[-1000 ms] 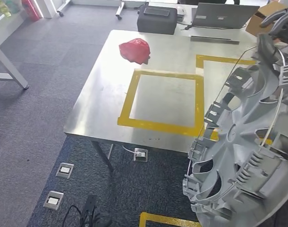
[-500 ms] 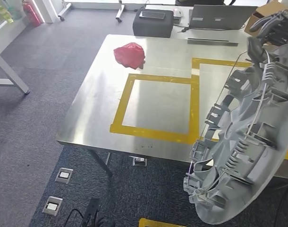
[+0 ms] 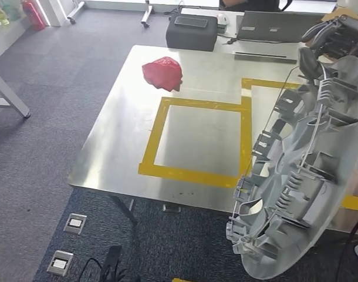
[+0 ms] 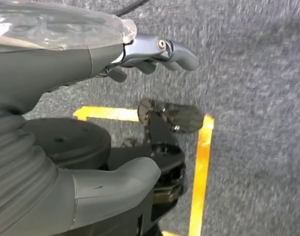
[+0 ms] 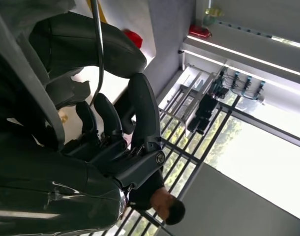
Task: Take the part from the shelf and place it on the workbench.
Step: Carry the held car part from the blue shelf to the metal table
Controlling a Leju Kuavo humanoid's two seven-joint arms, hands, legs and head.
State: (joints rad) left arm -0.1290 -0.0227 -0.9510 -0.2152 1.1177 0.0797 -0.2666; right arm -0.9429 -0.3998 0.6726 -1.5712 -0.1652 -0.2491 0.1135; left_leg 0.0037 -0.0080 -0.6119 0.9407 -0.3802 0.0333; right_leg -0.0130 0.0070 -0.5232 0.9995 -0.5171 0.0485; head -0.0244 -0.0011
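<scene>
A robot's-eye view looks down on a steel workbench [image 3: 120, 147] marked with a square of yellow tape [image 3: 199, 138]. At the right, the right hand [image 3: 332, 38] grips the top rim of a large grey wheel cover [image 3: 301, 170], the part to be delivered, held on edge with its ribbed back facing the camera. The right wrist view shows dark fingers [image 5: 104, 115] curled over the rim and its wire ring. The cover hangs over the bench's near right edge, partly above the floor and not resting on anything. Compared with a second ago, the bench sits lower and closer in the view and the cover is tilted more upright; the whole scene shifted, so the robot has likely stepped nearer. The carry looks nearly done, with lowering the cover onto the bench still ahead. The left hand [image 4: 156, 51] hangs over carpet, fingers loosely extended, holding nothing. A crumpled red bag [image 3: 162, 73] lies on the far side.
</scene>
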